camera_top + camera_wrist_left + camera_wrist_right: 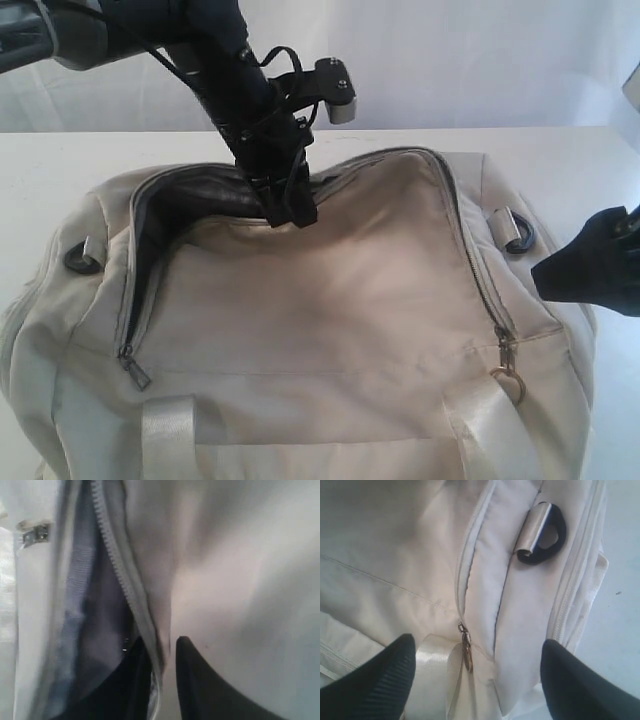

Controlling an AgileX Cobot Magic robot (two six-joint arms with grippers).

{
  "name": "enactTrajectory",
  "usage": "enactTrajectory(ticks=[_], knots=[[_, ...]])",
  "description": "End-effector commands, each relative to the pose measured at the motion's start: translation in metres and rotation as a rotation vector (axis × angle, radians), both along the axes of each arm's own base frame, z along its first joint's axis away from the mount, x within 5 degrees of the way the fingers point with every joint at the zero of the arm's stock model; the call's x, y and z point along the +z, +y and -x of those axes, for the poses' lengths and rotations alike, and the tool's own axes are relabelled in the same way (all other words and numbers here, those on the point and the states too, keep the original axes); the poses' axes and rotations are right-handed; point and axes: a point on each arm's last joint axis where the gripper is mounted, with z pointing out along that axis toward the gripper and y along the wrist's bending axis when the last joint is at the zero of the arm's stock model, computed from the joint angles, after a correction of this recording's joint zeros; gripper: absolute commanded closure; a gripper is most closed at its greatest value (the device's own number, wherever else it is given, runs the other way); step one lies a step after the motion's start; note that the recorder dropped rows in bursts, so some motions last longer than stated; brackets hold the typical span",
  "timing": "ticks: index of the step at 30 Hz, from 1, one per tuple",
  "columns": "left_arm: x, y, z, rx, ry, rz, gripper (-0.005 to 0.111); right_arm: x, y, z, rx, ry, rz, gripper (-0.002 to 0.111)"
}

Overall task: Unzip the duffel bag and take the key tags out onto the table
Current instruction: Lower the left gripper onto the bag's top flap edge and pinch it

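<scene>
Closing on zipper edge [125,590] of duffel bag [330,290] with left gripper [161,641], right gripper [477,641] spread wide; risks thin fabric slipping free

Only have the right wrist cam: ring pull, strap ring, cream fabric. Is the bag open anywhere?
Observer: Yes. In the exterior view the large cream-beige fabric duffel bag gapes along that view's left side and across its far edge, with dark grey lining showing.
Operator: Where's the left gripper?
Observer: The left gripper is at the far edge of the flap. Its black fingers straddle the grey zipper edge, one inside, one outside. I can't tell if it is pinched.
Operator: Key tags?
Observer: No small coloured plastic key tags show in any view.
</scene>
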Motion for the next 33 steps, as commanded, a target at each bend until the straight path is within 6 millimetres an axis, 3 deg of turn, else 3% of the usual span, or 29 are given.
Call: enactTrajectory(ticks=[1, 7, 11, 18, 20, 25, 27, 33], knots=[[0.011, 0.001, 0.006, -0.004, -0.005, 0.024, 0.083, 0.000, -0.001, 0.001, -0.011, -0.013, 0.000, 0.042], [0.036, 0.002, 0.012, 0.011, -0.074, 0.092, 0.085, 0.000, -0.001, 0.000, -0.013, -0.018, 0.005, 0.042], [0.040, 0.004, 0.018, -0.012, -0.060, 0.092, 0.107, 0.000, -0.001, 0.000, -0.013, -0.018, 0.005, 0.042], [0.041, 0.004, 0.016, -0.020, -0.085, 0.089, 0.106, 0.000, -0.001, 0.001, -0.009, -0.009, 0.004, 0.042], [0.040, 0.003, 0.014, -0.041, -0.104, 0.084, 0.098, 0.000, -0.001, 0.001, -0.009, -0.009, 0.004, 0.042], [0.030, 0.002, 0.006, -0.037, -0.131, 0.069, 0.057, 0.000, -0.001, 0.001, -0.009, -0.008, 0.004, 0.042], [0.025, 0.000, 0.002, -0.045, -0.142, 0.067, 0.047, 0.000, -0.001, 0.001, -0.009, -0.008, 0.004, 0.042], [0.013, -0.003, -0.003, -0.039, -0.127, 0.069, 0.050, 0.000, -0.001, 0.001, -0.009, -0.008, 0.004, 0.042]])
